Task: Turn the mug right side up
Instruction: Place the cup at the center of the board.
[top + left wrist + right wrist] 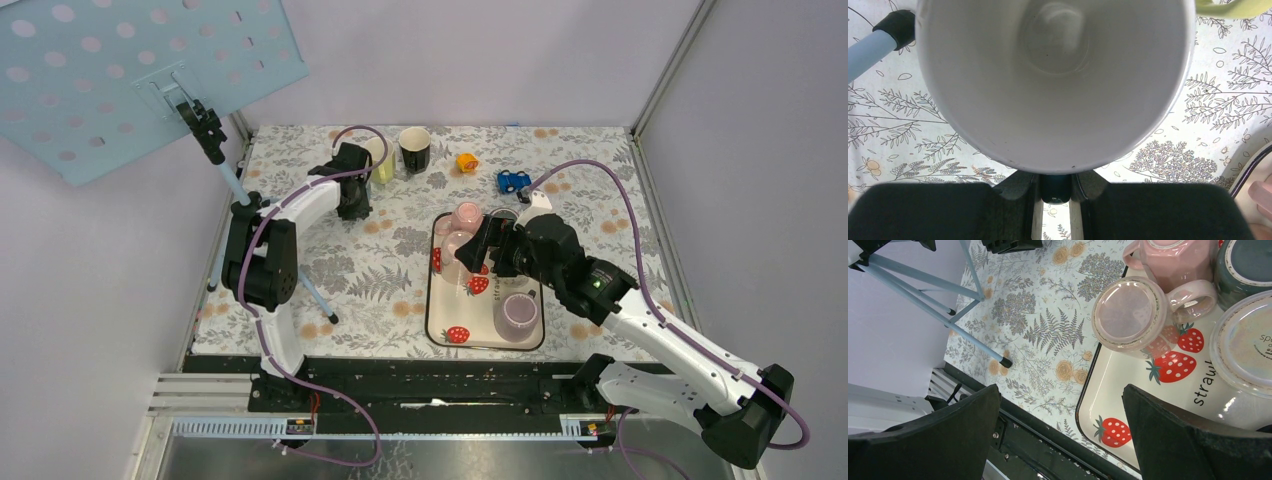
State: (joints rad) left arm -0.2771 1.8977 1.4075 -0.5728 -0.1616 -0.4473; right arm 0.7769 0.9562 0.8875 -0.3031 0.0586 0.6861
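Right tool (pixel 1060 395) hangs spread wide and empty over the strawberry tray (pixel 1108 380) of upside-down cups (pixel 1130 312), so no drama there. Further back, left tool (pixel 1055 186) is pinching the mug (pixel 1048 100) by a dark bit under its rim, handle I'd guess, white inside facing its camera. That's toward the back left of the worktop (pixel 1218 115), just beside a yellow-green mug (pixel 381 160). Such a thin grip could let it swing or slip mid-rotation, or clip that neighbour.
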